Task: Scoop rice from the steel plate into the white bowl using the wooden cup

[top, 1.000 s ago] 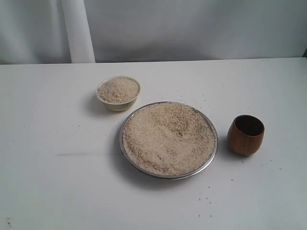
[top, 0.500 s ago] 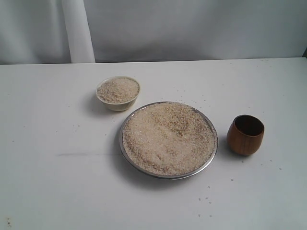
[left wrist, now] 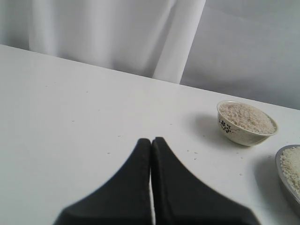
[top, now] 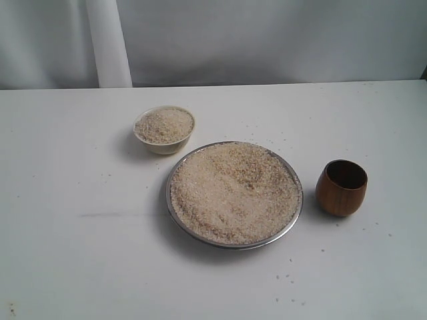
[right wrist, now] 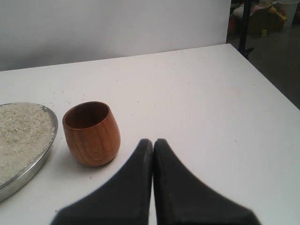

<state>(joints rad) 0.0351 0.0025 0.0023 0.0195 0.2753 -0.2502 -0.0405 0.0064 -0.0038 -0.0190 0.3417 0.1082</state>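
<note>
The steel plate (top: 177, 175) lies mid-table, heaped with pale rice (top: 233, 193). Behind it to the left stands the white bowl (top: 164, 145), full of rice too. The wooden cup (top: 341, 188) stands upright and empty to the right of the plate. No arm shows in the exterior view. My left gripper (left wrist: 151, 140) is shut and empty over bare table, with the white bowl (left wrist: 239, 135) and the plate's rim (left wrist: 282, 174) some way off. Shut and empty as well, my right gripper (right wrist: 153, 141) hovers well short of the wooden cup (right wrist: 92, 134), apart from it; the plate (right wrist: 29, 174) lies beyond.
Stray grains (top: 287, 279) dot the white table (top: 67, 220) around the dishes. A white curtain (top: 267, 40) hangs behind the table. The table's edge (right wrist: 269, 79) drops off toward a dark floor in the right wrist view.
</note>
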